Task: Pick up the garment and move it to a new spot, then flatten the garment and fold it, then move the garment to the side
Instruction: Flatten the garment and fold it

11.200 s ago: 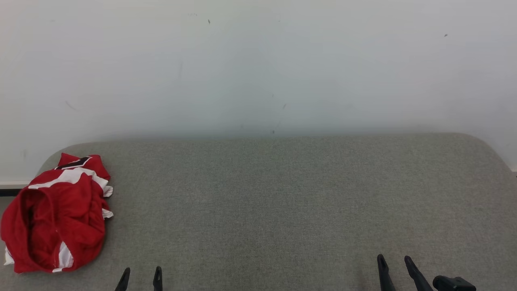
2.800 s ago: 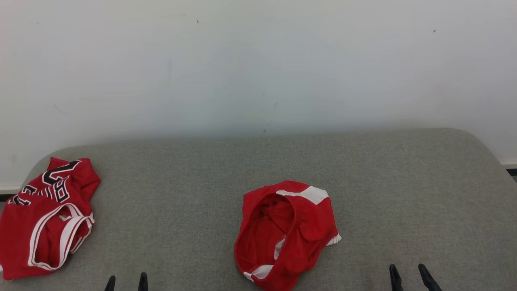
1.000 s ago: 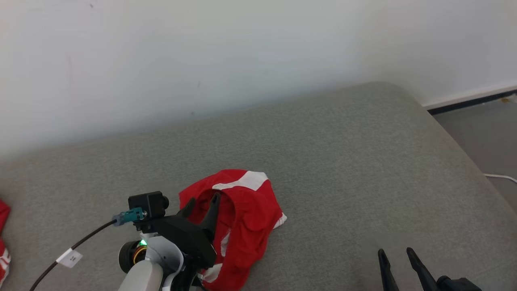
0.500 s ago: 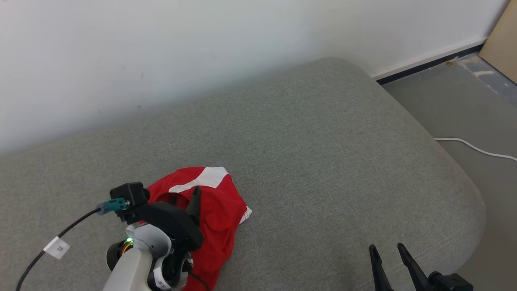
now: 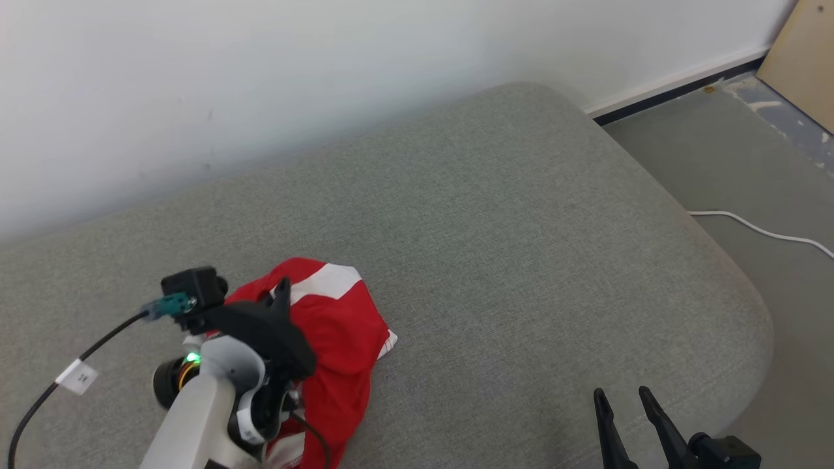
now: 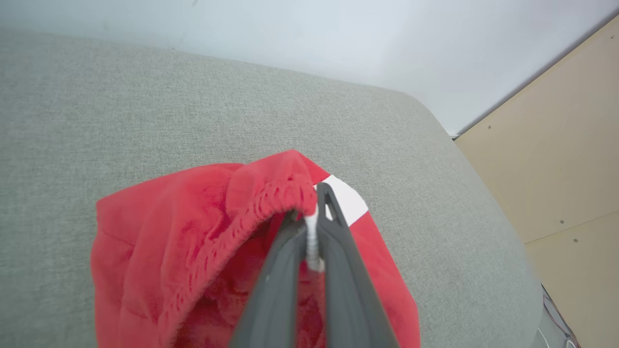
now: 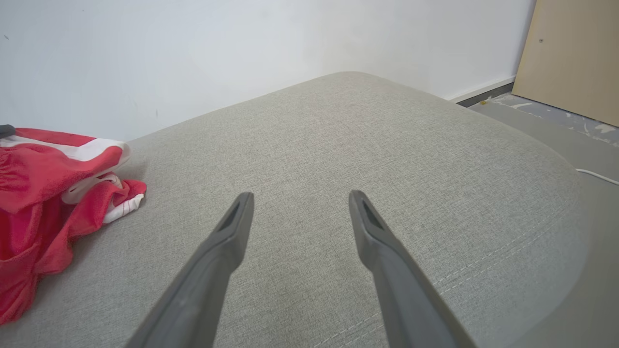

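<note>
- Head view, 5 o'clock, nearest edge: the right pincer [image 5: 621, 394] hangs released just above the grey fabric worktop [image 5: 488, 228], its two dark fingers apart and nothing between them.
- Right wrist view: the right pincer [image 7: 300, 197] points across bare worktop [image 7: 338, 135], with the red garment [image 7: 43, 183] well apart from it at 9 o'clock.
- Head view, 7 o'clock: the pale left forearm reaches in from the bottom edge, carrying a small black camera [image 5: 192, 286], a green light [image 5: 192, 357] and a black cable with a white tag [image 5: 78, 378].
- The left pincer [image 5: 281, 290] is clenched on the garment [image 5: 339, 326], red shorts with white patches, crumpled on the worktop at 7 o'clock, near its front edge.
- Left wrist view: the left pincer [image 6: 309, 212] grips the gathered elastic waistband of the garment [image 6: 169, 232], with a white strip caught between the closed fingers; the red cloth bunches at their tips.
- The worktop [image 6: 145, 96] has rounded corners, and its far edge meets a plain white wall [image 5: 326, 65] at 12 o'clock.
- At 3 o'clock, past the worktop's right edge, is grey floor [image 5: 749, 163] with a thin white cable [image 5: 756, 228] lying on it.
- Farthest, at 1 to 2 o'clock, a pale wooden board [image 5: 805, 58] stands against the wall.
</note>
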Available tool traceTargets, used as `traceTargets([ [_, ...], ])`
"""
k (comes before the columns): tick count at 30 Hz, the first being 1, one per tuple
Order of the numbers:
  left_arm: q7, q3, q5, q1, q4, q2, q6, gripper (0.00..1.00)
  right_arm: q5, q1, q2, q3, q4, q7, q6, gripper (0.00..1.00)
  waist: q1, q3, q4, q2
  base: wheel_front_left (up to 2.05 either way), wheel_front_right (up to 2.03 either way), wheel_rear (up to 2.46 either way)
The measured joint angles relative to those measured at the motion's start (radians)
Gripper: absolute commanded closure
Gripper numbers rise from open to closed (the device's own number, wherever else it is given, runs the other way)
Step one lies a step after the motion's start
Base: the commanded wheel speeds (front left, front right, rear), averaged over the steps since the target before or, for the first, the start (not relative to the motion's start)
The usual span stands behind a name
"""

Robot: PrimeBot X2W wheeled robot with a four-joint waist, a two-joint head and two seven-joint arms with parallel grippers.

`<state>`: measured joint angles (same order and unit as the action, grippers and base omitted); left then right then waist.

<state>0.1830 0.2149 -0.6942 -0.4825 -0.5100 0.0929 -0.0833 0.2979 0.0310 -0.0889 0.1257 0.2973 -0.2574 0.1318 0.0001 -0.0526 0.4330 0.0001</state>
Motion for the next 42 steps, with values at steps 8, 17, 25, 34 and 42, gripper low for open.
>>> traceTargets([
  [8,-0.062,0.091,0.024,-0.107,0.072,-0.029,0.072,1.0,0.001,-0.006,0.003,0.005,0.003,-0.003,0.0,0.0,-0.0001,0.01,-0.018,0.0,0.0,0.0,0.0],
  [17,-0.163,0.214,-0.004,-0.292,0.194,-0.04,0.118,1.0,0.001,-0.011,0.004,0.012,0.011,-0.004,0.0,0.0,-0.0001,0.025,-0.017,0.0,0.0,0.0,0.0],
  [25,-0.197,0.293,-0.084,-0.323,0.228,-0.043,0.085,1.0,0.005,-0.005,0.007,-0.006,0.01,-0.004,0.0,0.0,-0.0001,0.038,-0.034,0.0,0.0,0.0,0.0],
  [34,-0.111,0.341,-0.122,-0.079,0.115,0.025,0.074,1.0,0.01,0.0,0.01,-0.002,-0.003,-0.006,0.0,0.0,-0.0001,0.022,-0.121,0.0,0.0,0.0,0.0],
  [42,-0.103,0.343,-0.155,0.044,0.08,0.07,0.076,1.0,0.01,-0.007,-0.002,0.012,-0.005,-0.006,0.0,0.0,-0.0001,0.003,-0.223,0.0,0.0,0.0,0.0],
])
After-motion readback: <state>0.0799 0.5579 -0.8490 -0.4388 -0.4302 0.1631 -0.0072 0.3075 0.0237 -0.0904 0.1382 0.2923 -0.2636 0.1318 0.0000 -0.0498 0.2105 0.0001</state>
